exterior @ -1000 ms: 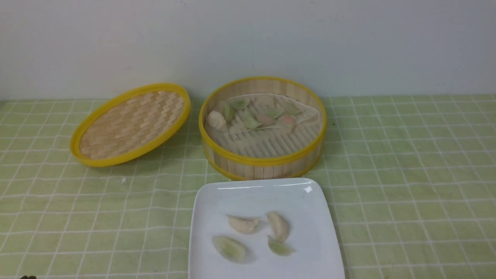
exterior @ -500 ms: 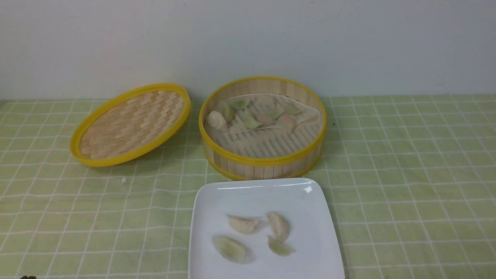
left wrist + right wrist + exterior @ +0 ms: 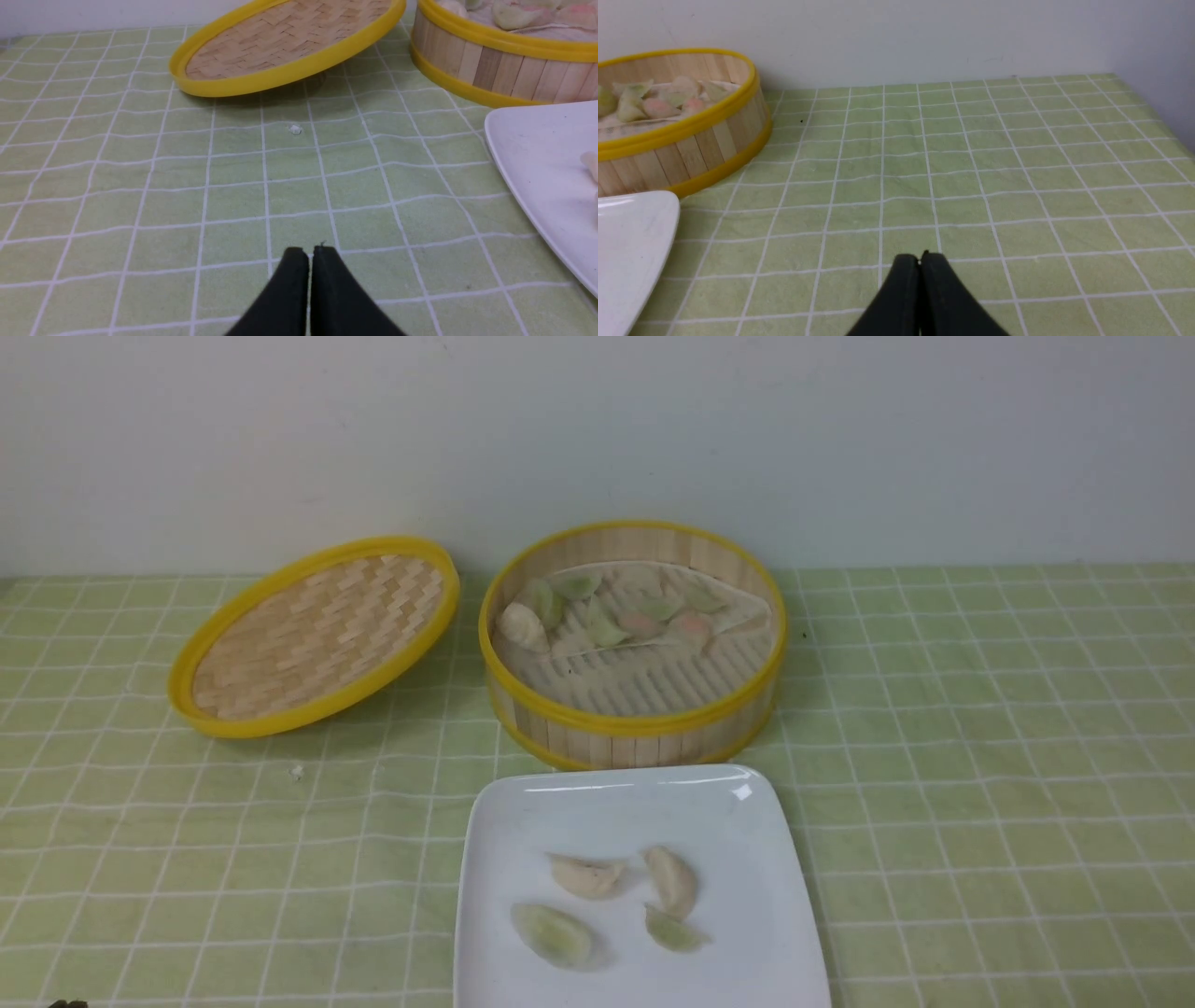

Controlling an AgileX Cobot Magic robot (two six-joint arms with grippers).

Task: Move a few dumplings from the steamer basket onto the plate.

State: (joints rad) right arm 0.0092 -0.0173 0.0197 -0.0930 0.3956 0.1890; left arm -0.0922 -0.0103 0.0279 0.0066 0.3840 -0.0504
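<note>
Dumplings: four on plate, rest in steamer basket. Left gripper, right gripper: jaws together, holding nothing, above tablecloth.

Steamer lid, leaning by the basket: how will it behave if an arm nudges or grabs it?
The lid sits tilted, one edge raised, so a nudge would probably rock it or drop it flat. Thin woven bamboo in a slim yellow rim suggests it is light and likely to slide on the tablecloth. The smooth rim may be slippery to pinch.

Plate near edge cut off
</note>
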